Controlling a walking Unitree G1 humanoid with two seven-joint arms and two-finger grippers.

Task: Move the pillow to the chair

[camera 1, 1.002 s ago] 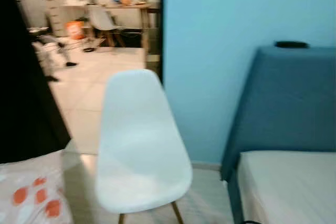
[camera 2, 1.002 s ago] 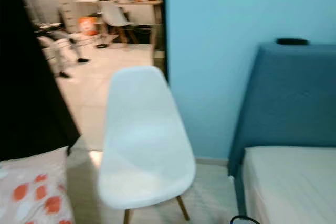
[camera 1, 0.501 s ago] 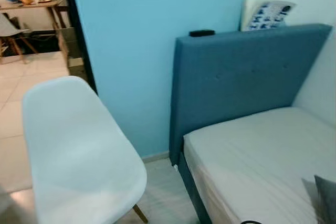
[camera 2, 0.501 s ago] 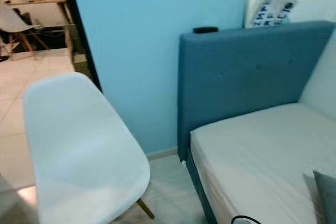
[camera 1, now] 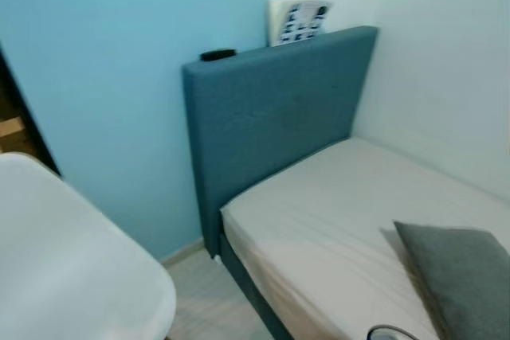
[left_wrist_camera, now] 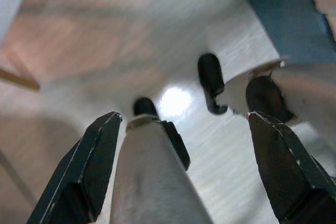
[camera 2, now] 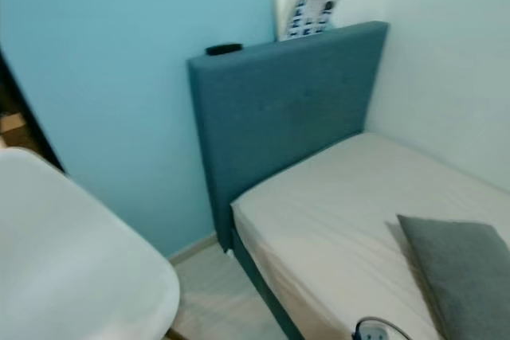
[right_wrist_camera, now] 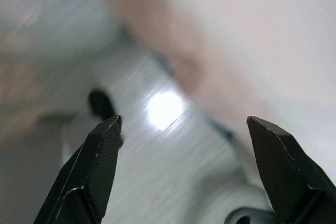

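A grey pillow [camera 1: 466,276] lies flat on the pale mattress [camera 1: 335,220] at the lower right. The white plastic chair [camera 1: 64,276] stands at the lower left, its seat bare. My left gripper [left_wrist_camera: 184,166] hangs open over the wood-look floor, with my own legs and feet below it. My right gripper [right_wrist_camera: 184,166] also hangs open above the floor, nothing between its fingers; that view is blurred.
A blue upholstered headboard [camera 1: 271,117] stands against the light blue wall, with a small black object [camera 1: 217,55] and a printed white board [camera 1: 299,20] on top. A white wall runs along the bed's far side. A narrow floor strip [camera 1: 211,300] separates chair and bed.
The camera has swung right: the doorway and far room slid out of view, the chair moved to the left edge, and the bed with the grey pillow came in.
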